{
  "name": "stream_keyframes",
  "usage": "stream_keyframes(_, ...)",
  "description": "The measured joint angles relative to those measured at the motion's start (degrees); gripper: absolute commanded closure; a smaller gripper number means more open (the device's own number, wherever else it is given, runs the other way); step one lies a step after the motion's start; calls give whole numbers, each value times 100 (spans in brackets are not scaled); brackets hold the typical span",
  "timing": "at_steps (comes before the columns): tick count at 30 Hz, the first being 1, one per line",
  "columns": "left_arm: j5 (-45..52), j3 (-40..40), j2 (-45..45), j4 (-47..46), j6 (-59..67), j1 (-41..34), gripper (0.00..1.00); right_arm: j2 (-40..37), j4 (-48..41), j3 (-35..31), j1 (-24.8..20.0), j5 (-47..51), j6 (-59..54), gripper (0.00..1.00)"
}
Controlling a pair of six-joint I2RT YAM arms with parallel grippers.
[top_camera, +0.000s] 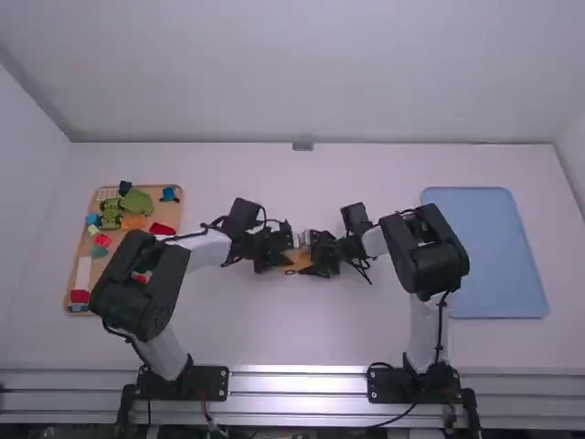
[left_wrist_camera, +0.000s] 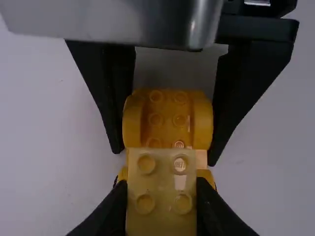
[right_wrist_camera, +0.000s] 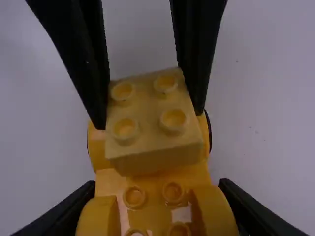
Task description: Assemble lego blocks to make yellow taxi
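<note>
Near the table's middle, my left gripper (top_camera: 283, 250) and right gripper (top_camera: 317, 255) face each other over the yellow car base (top_camera: 296, 262). In the left wrist view, my left gripper (left_wrist_camera: 161, 201) is shut on a pale yellow four-stud block (left_wrist_camera: 161, 179), held over the car base (left_wrist_camera: 167, 120). In the right wrist view, my right gripper (right_wrist_camera: 157, 199) is open around the rounded sides of the car base (right_wrist_camera: 153, 189). The pale block (right_wrist_camera: 150, 115) there stands slightly turned above the base's middle; whether its underside is seated I cannot tell.
At the left, a wooden tray (top_camera: 77, 265) holds green, red, blue and white pieces, partly behind the left arm. A flat blue tray (top_camera: 498, 256) lies at the right, beside the right arm.
</note>
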Motion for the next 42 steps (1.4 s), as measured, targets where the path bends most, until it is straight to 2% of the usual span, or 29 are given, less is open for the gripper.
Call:
stream_keyframes(6, -168, 623, 0, -1322, 149, 0, 87, 0, 13, 0, 0, 13, 0, 37)
stream_keyframes(8, -175, 750, 0, -1484, 262, 2, 87, 0, 13, 0, -4, 15, 0, 37)
stream_keyframes(12, -173, 767, 2, -1351, 380, 2, 87, 0, 20, 0, -4, 17, -4, 41)
stream_keyframes(14, -151, 730, 2, -1178, 398, 2, 87, 0, 22, 0, -4, 17, -9, 46)
stream_keyframes(36, -37, 640, 295, -1016, 396, 7, 82, 0, -7, 0, -4, 0, -26, 46)
stream_keyframes(38, -22, 640, 299, -1012, 398, 7, 75, 0, -7, 0, -4, 2, -26, 46)
stream_keyframes(42, -17, 640, 302, -1005, 372, 9, 39, 0, -9, 0, -4, -2, -26, 46)
